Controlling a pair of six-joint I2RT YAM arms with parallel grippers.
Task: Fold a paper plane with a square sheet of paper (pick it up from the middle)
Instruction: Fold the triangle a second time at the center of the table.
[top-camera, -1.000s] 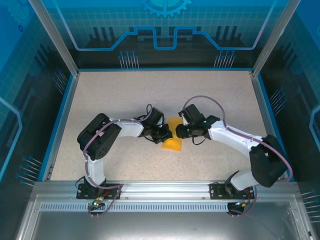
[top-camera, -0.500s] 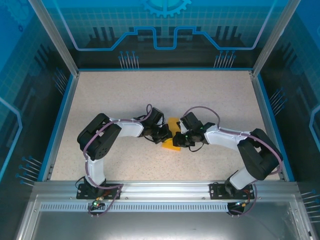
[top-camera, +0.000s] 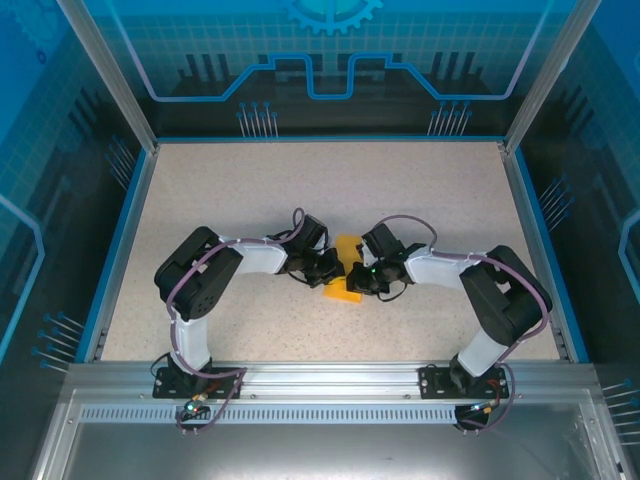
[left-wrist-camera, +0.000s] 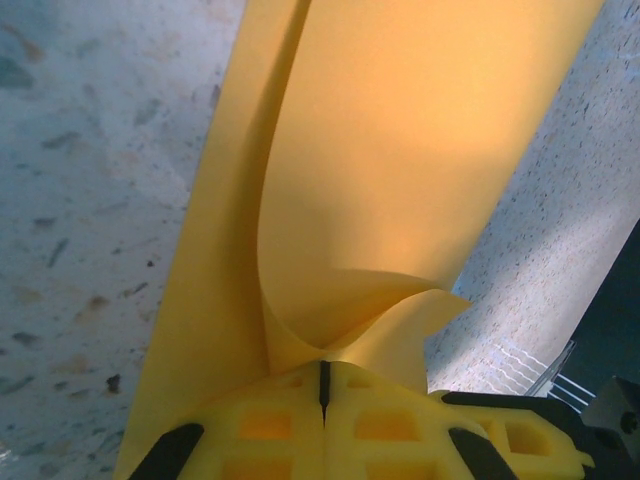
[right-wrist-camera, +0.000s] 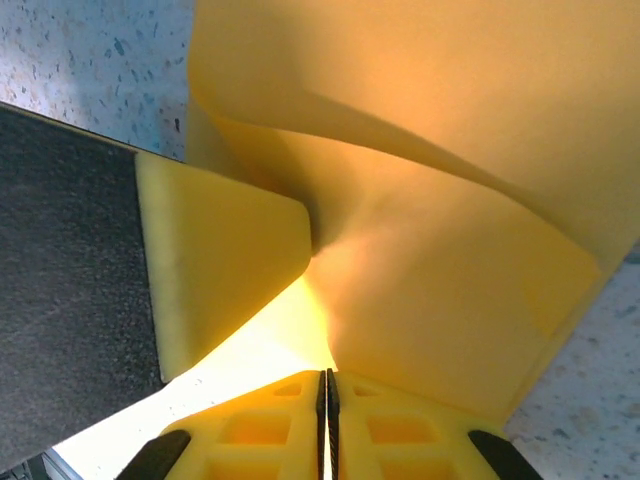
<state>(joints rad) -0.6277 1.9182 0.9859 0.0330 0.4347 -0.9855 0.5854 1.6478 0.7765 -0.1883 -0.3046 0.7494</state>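
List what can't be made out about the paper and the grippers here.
Top external view: the left gripper and right gripper cover the middle of the sheet of paper; its creases are too small to read.
Left wrist view: the sheet runs off the top edge, hiding its far end.
Right wrist view: the sheet runs off the top and right edges; its outline is cut off.

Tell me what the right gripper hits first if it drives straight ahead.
The right gripper, shut on the square sheet of paper, would first crumple that sheet; close beyond, what looks like a pad of the left gripper comes next, though depth is unclear.
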